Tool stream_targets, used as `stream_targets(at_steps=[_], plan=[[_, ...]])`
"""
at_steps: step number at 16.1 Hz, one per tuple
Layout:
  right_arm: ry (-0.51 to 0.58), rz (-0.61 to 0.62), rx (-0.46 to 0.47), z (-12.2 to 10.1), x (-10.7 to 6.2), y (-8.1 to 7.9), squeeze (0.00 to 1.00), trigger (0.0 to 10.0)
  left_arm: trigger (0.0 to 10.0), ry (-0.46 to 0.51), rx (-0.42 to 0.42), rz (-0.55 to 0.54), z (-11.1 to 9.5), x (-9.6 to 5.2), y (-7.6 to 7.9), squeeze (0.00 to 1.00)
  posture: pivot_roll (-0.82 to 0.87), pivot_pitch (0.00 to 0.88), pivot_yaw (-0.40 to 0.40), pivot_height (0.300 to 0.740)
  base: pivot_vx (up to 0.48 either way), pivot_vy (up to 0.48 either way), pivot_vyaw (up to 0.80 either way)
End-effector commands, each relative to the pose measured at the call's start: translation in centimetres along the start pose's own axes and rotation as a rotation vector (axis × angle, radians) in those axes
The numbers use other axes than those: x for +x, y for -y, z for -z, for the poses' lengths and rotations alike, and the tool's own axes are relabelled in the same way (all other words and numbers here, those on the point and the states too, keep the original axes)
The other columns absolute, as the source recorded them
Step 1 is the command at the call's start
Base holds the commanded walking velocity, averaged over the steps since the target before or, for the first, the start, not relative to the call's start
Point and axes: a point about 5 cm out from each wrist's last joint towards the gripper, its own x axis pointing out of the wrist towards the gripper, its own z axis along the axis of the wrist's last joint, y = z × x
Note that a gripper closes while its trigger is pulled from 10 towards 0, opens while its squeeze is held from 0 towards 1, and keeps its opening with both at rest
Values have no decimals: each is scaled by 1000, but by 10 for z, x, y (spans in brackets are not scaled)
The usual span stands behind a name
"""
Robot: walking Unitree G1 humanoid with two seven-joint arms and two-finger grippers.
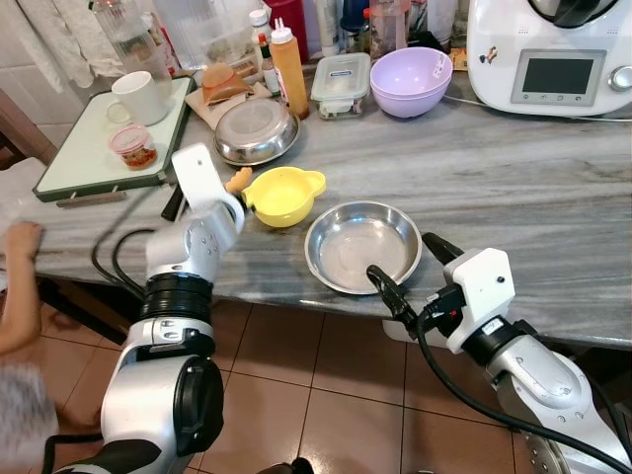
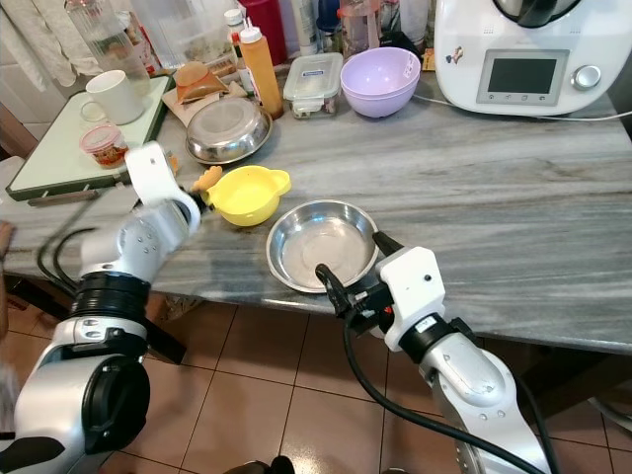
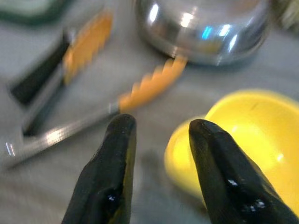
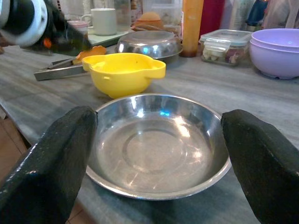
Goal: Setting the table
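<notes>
You were in a home kitchen: a grey marble surface (image 1: 513, 188) crowded with steel bowls (image 1: 362, 246), a sauce bottle (image 1: 289, 69), a food processor (image 1: 548, 54), above terracotta floor tiles (image 1: 326, 395).

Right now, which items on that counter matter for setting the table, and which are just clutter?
In play: steel dish, open right gripper at its near edge; yellow bowl, open left gripper beside it.

Lying about: tongs, purple bowls, mug, sauce bottle, food processor.
</notes>
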Motion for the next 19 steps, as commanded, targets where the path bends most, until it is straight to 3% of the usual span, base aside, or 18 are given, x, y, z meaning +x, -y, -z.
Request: stream_targets(at_steps=[1,2,3,5,7,10,13,19], plan=[[10,-9,5,0,3,-3,0,10000,10000,79,62,-29,-11,-5,-11,1000,-200,133,182,740,0,0,0],[19,0,4,-1,5,-2,0,10000,10000,212,148,-19,-22,-18,-14,1000,-191,131,175,740,0,0,0],[23,5,2,-2,6,-1,0,10000,10000,274,170,-6,-25,-25,-17,1000,-184,130,172,740,0,0,0],[29,8,2,-2,8,-1,0,10000,10000,350,163,30,-22,-40,-28,1000,-180,128,170,740,0,0,0],[39,27,-12,-3,12,2,0,10000,10000,431,190,43,-4,-61,-50,1000,-149,123,153,740,0,0,0],[57,98,-46,-6,17,11,0,10000,10000,391,241,25,30,-78,-69,1000,-134,120,140,740,0,0,0],[39,154,-69,-2,19,20,0,10000,10000,391,303,97,58,-97,-71,1000,-124,122,130,740,0,0,0],[15,326,-161,3,5,39,0,10000,10000,391,361,216,76,-107,-67,1000,-148,129,131,740,0,0,0]])
